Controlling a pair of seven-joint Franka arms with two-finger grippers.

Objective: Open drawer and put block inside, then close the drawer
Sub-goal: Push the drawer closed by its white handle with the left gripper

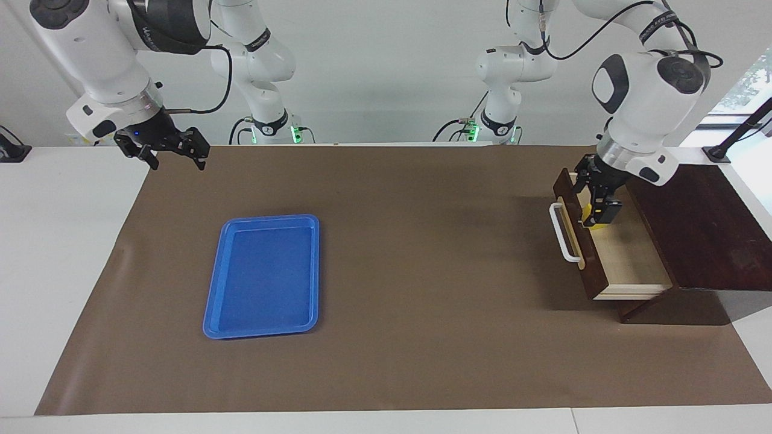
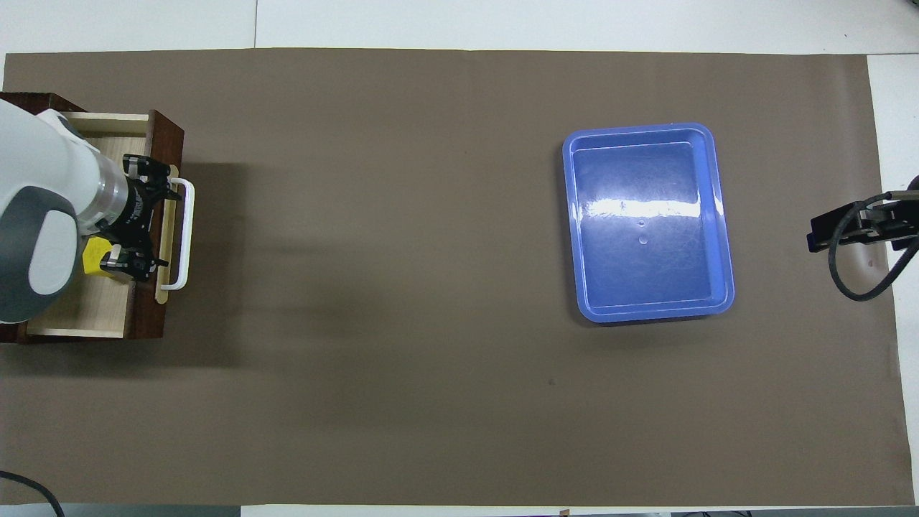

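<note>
Left gripper (image 1: 597, 202) hangs over the open drawer, fingers spread, not pinching anything; the small bright yellow cube block (image 1: 595, 224) sits just under it on the pale drawer floor, close against the front panel, mostly hidden by the gripper. Dark brown wooden drawer (image 1: 627, 259) with white bar handle (image 1: 563, 234) is pulled out of its dark wooden box (image 1: 705, 223) at the left arm's end of the table. Block looks light, rigid, flat-sided, easy to pinch across two faces. Drawer likely slides stiffly; push on the front panel or handle. Right gripper (image 1: 161, 146) waits spread over the mat's edge. Flat blue plastic tray (image 1: 263, 276) lies toward the right arm's end.
</note>
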